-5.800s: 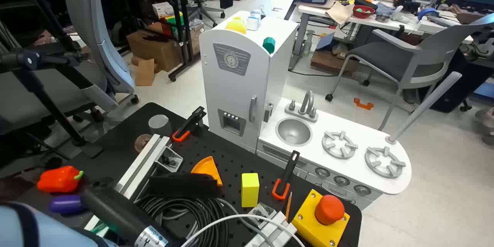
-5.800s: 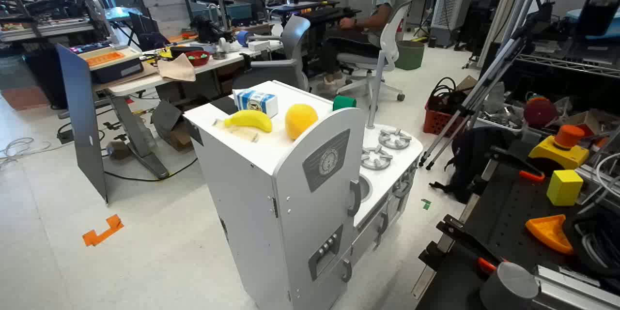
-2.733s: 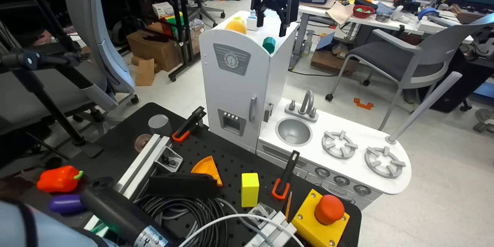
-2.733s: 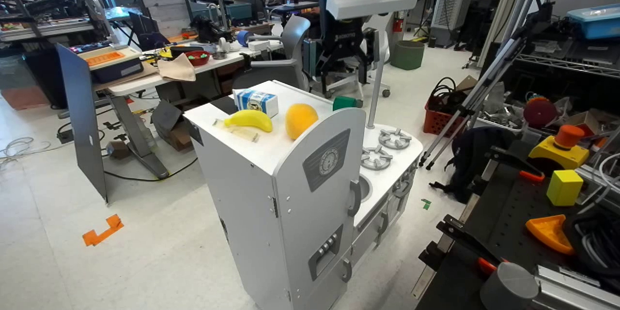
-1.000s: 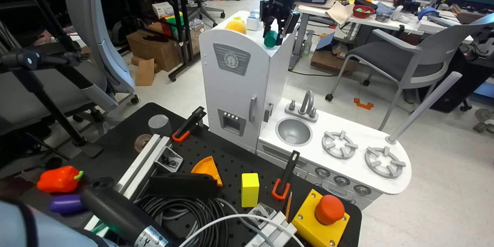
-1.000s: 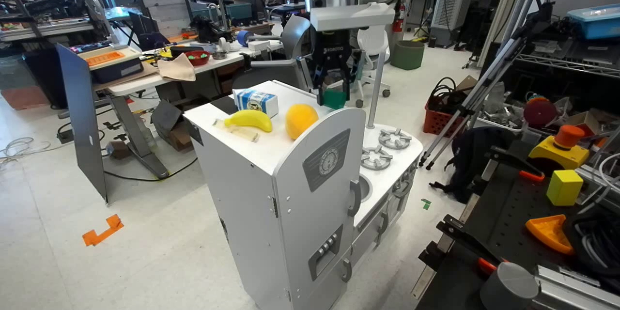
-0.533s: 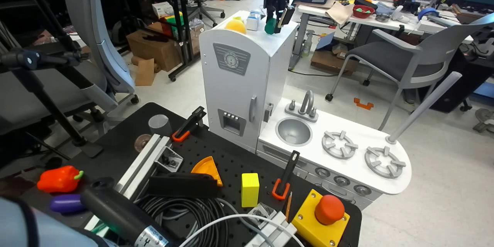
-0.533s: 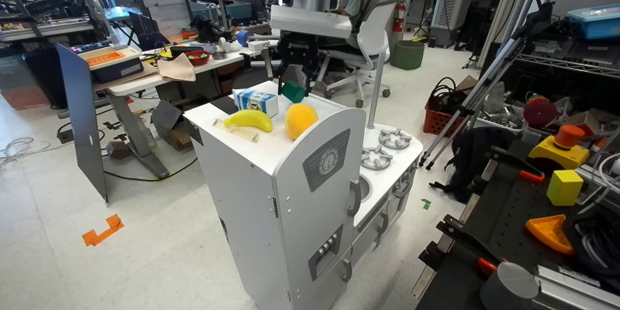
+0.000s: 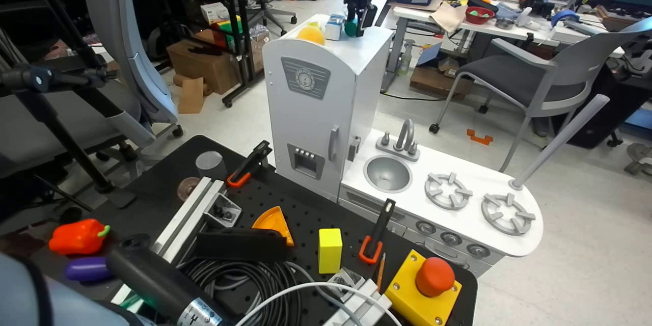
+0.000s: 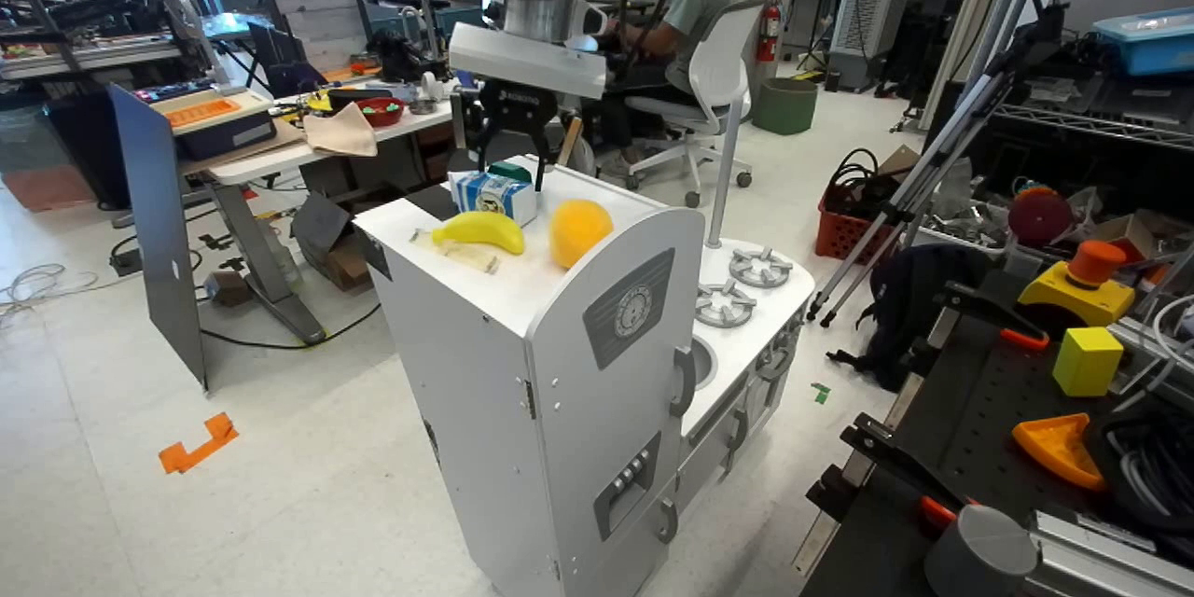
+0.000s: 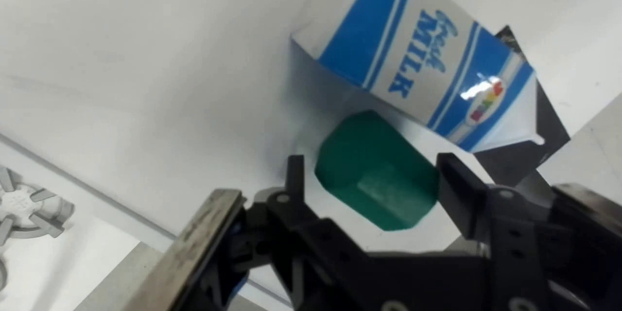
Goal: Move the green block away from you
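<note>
The green block (image 11: 376,172) lies between the fingers of my gripper (image 11: 370,157) in the wrist view. White surface shows between the left finger (image 11: 295,175) and the block, while the right finger (image 11: 459,194) touches or nearly touches it. My gripper is open around it. In an exterior view, the block (image 9: 350,28) is at the top of the white toy kitchen tower (image 9: 364,46), beside the milk carton (image 9: 334,27). Seen from elsewhere, the carton partly hides the block (image 10: 510,171), so I cannot tell there whether it rests on the surface.
On the same top stand a blue-and-white milk carton (image 10: 492,196), a yellow banana (image 10: 480,231) and an orange fruit (image 10: 580,231). The tower's back edge and a dark patch (image 11: 529,155) are close to the gripper. Lower down sit the toy sink (image 9: 388,173) and burners.
The gripper has carried the green block from the tower top's front corner back to beside the milk carton. Its jaws, shut on the block before, have parted around it.
</note>
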`<act>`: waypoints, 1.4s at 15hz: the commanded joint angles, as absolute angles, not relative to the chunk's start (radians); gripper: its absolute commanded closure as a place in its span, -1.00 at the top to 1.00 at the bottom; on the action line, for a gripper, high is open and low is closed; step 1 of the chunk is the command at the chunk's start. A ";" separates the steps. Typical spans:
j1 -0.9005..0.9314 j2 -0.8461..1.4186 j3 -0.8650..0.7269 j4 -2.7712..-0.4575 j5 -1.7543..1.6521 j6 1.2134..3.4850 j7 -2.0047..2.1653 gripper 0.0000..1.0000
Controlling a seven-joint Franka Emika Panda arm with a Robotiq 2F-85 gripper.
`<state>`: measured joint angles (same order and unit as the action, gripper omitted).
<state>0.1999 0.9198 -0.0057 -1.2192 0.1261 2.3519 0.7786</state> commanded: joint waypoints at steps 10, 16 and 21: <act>0.233 0.842 -0.025 -1.299 0.108 2.438 0.760 1.00; 0.231 0.586 0.005 -1.579 0.124 2.575 0.656 1.00; 0.253 0.374 0.003 -1.819 0.091 2.552 0.614 1.00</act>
